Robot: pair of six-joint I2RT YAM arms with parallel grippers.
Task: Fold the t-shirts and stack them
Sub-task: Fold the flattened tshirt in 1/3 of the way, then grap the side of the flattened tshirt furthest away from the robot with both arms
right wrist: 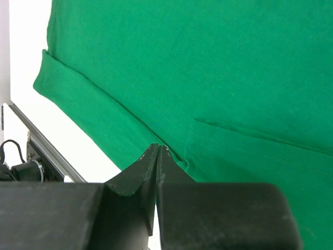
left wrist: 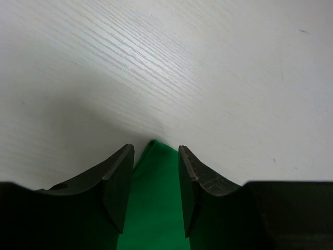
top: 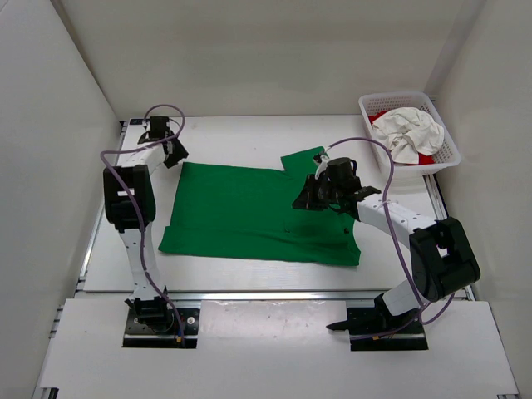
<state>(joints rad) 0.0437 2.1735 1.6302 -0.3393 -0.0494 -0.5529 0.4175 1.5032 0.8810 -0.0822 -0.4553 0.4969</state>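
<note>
The bright green t-shirt (top: 249, 216) lies spread flat in the middle of the table, one sleeve folded over at its right end. My left gripper (top: 176, 156) is at the shirt's far left corner. Its jaws stand open in the left wrist view (left wrist: 156, 149), with the green corner (left wrist: 156, 208) lying loose between them. My right gripper (top: 302, 202) is low over the shirt's right part. In the right wrist view it (right wrist: 157, 147) is shut, its tips empty above the green cloth (right wrist: 208, 62). The off-white t-shirt (top: 407, 129) and the red t-shirt (top: 427, 158) lie crumpled in the basket.
A white plastic mesh basket (top: 366, 105) stands at the far right corner of the table. White walls close in the table on the left, back and right. A metal rail (right wrist: 47, 151) runs along the table edge near the right gripper.
</note>
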